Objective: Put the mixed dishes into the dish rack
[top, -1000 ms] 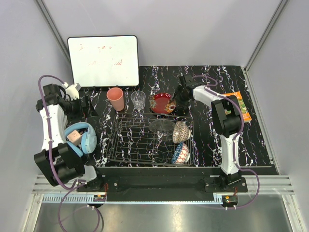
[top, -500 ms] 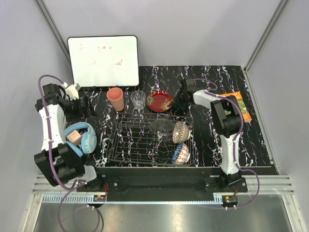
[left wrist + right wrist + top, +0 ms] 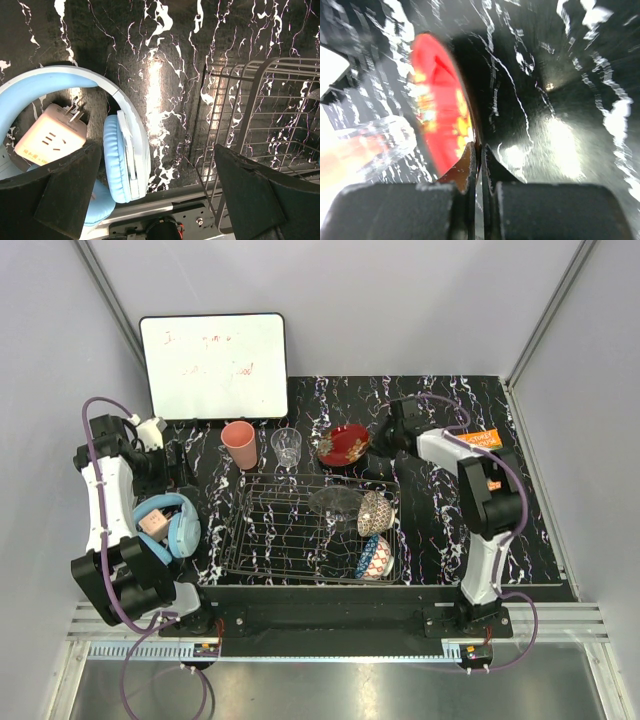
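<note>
The red gold-patterned plate (image 3: 343, 444) is tilted up off the table behind the dish rack (image 3: 290, 530), and my right gripper (image 3: 373, 446) is shut on its right rim. The right wrist view shows the plate (image 3: 440, 105) on edge, its rim pinched between the fingertips of the right gripper (image 3: 479, 146). The salmon-pink cup (image 3: 238, 445) and the clear tumbler (image 3: 287, 447) stand left of the plate. Inside the rack sit the clear glass bowl (image 3: 335, 502), the beige speckled bowl (image 3: 375, 512) and the blue patterned bowl (image 3: 375, 558). My left gripper (image 3: 156, 146) hangs open over bare table between the headphones and the rack (image 3: 260, 110).
Light-blue headphones (image 3: 170, 525) with a white plug cube (image 3: 52, 140) inside them lie left of the rack. A white board (image 3: 213, 365) leans at the back left. An orange book (image 3: 478, 439) lies at the right, partly under the right arm.
My right gripper closed on the plate's rim, then tipped the plate up and drew it slightly to the right and back. The left arm has not moved.
</note>
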### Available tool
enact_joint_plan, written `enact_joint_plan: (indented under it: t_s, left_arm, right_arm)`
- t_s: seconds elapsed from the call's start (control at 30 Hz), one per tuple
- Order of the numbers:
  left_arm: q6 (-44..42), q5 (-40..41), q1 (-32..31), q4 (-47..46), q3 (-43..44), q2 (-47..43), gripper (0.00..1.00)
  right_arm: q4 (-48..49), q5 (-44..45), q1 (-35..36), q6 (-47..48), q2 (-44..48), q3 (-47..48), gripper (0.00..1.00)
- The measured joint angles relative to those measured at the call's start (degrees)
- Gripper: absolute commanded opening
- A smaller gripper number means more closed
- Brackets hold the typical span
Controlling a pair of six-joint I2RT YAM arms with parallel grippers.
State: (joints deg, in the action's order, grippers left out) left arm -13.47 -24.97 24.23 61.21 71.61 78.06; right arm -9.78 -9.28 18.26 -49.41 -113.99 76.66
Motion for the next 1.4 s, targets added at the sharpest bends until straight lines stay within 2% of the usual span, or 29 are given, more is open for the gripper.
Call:
enact_joint_plan:
  t_s: [0.33,0.37,0.4,0.5,0.67,0.77,0.97,1.2,1.4]
  left_arm:
    - [0.0,0.39,0.0,2.05,0.02,0.0,0.99]
    - [0.0,0.39,0.0,2.27,0.02,0.0,0.99]
    - [0.02,0.37,0.0,2.51,0.02,0.0,0.99]
    - [0.0,0.35,0.0,3.3,0.46,0.39,0.99]
    - [0.02,0.39,0.0,3.69,1.84,2.12,0.99]
    - [0.02,0.48,0.0,3.85,2.03,2.93,0.99]
    - [0.57,0.81,0.0,4.33,2.27,3.15,0.99]
    - [1.29,1.38,0.0,5.11,2.29,3.43,0.99]
    - [1.51,1.97,0.0,5.18,2.29,3.54,0.99]
  right_arm:
    - [-4.04,4.74,-1.97,9.81,19.34,0.02,0.0]
    - [-5.16,4.87,-1.25,14.14,25.62,-0.39,0.0]
    - [-5.2,4.87,-1.16,14.38,26.08,-0.44,0.0]
    - [-5.6,8.35,3.21,22.18,34.21,-3.28,0.0]
    - [-8.24,13.29,17.79,36.11,48.96,-10.49,0.0]
    - [-10.82,16.02,21.38,42.12,54.69,-13.73,0.0]
    - [-17.88,22.69,25.59,49.11,58.01,-15.98,0.0]
    - [-22.08,32.2,40.02,57.22,56.28,-15.98,0.0]
    - [-22.64,40.41,48.35,62.6,54.01,-16.28,0.0]
